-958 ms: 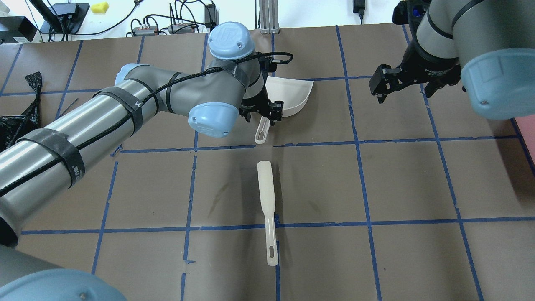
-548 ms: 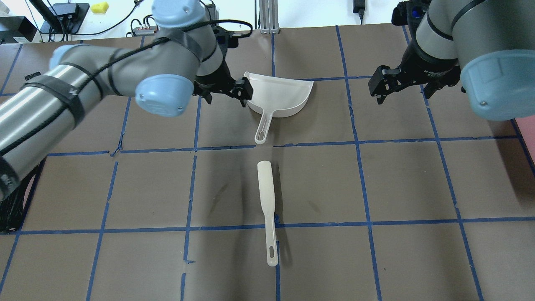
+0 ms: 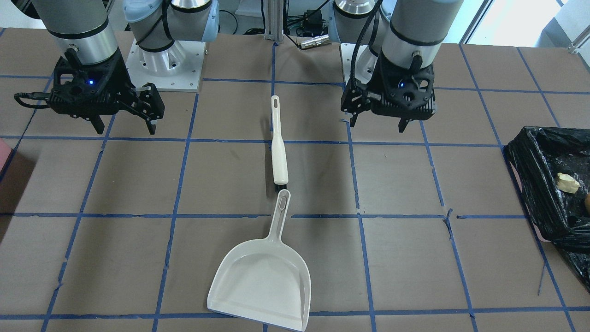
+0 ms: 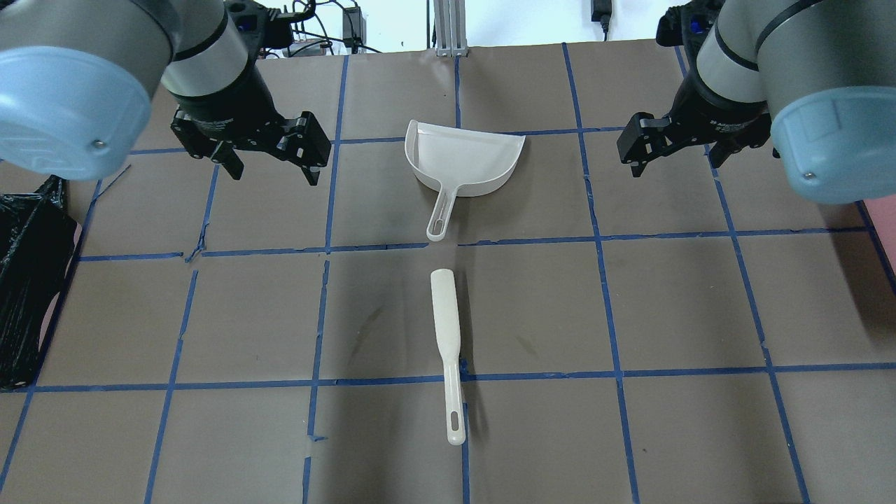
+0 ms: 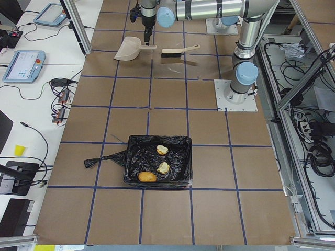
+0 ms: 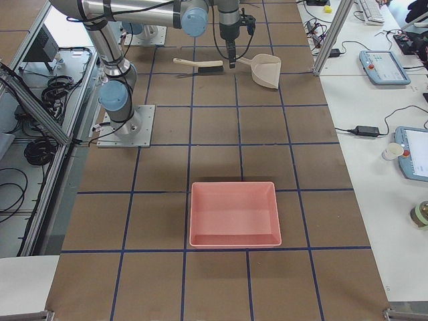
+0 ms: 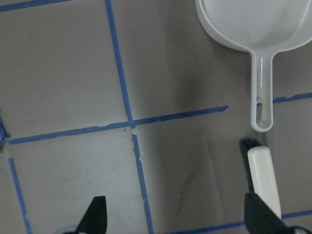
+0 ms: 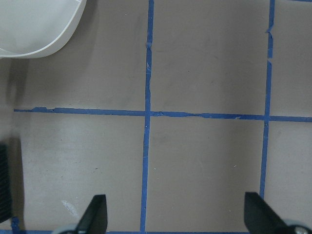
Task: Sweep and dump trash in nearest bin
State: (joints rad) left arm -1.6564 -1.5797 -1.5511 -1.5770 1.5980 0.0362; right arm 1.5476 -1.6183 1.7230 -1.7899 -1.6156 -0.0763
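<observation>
A white dustpan (image 4: 465, 161) lies empty on the brown table, handle toward the robot; it also shows in the front view (image 3: 262, 286). A white brush (image 4: 445, 336) lies in line in front of it. My left gripper (image 4: 273, 171) is open and empty, above the table left of the dustpan. My right gripper (image 4: 675, 157) is open and empty, right of the dustpan. The black-lined bin (image 5: 157, 162) stands at the table's left end, with several pieces of trash (image 5: 162, 150) in it. In the left wrist view the dustpan (image 7: 253, 24) and brush (image 7: 263, 175) lie to the right.
A pink tray (image 6: 234, 214) sits on the table at the robot's right end. Blue tape lines grid the brown table (image 4: 546, 301). Cables and boxes lie beyond the far edge (image 4: 301, 35).
My left arm has swung from over the dustpan handle away to the left, gripper open and empty. The dustpan, brush and right arm have not moved.
</observation>
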